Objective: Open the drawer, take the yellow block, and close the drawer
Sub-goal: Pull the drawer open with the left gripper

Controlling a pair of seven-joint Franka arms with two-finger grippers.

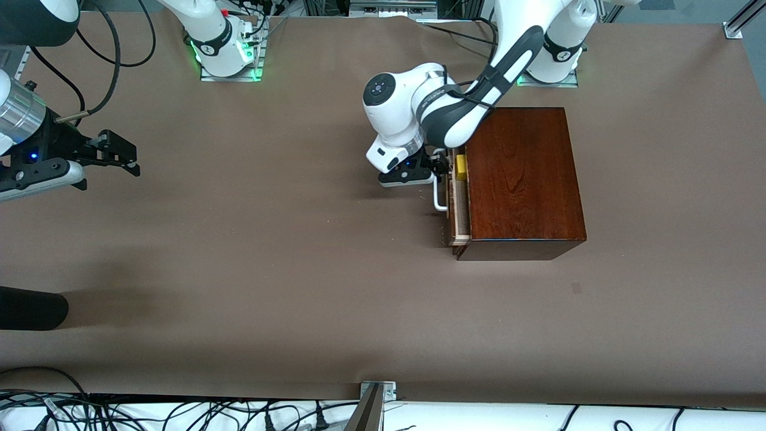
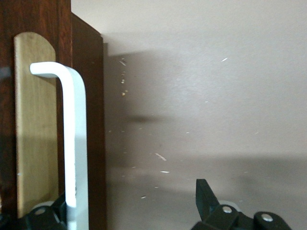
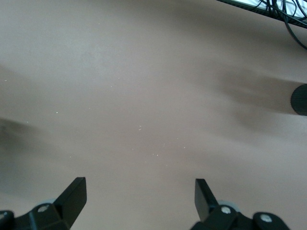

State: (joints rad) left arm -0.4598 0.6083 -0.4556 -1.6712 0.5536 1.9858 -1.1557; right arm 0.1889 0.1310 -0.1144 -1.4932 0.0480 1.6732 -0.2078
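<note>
Front view, drawer (image 1: 458,206) slightly open, yellow block (image 1: 461,167) bright inside

The left arm's black two-finger pincer (image 1: 441,170) sits low at the white U-shaped bar handle (image 1: 438,197), fingers spread. The waiting right arm's black pincer (image 1: 128,160), also spread, hangs well apart from that handle.

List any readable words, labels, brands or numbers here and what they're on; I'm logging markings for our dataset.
No text can be read.
Left arm: dark lettering on the white link, too small to read.
Wooden box, drawer, yellow block: no markings.
</note>
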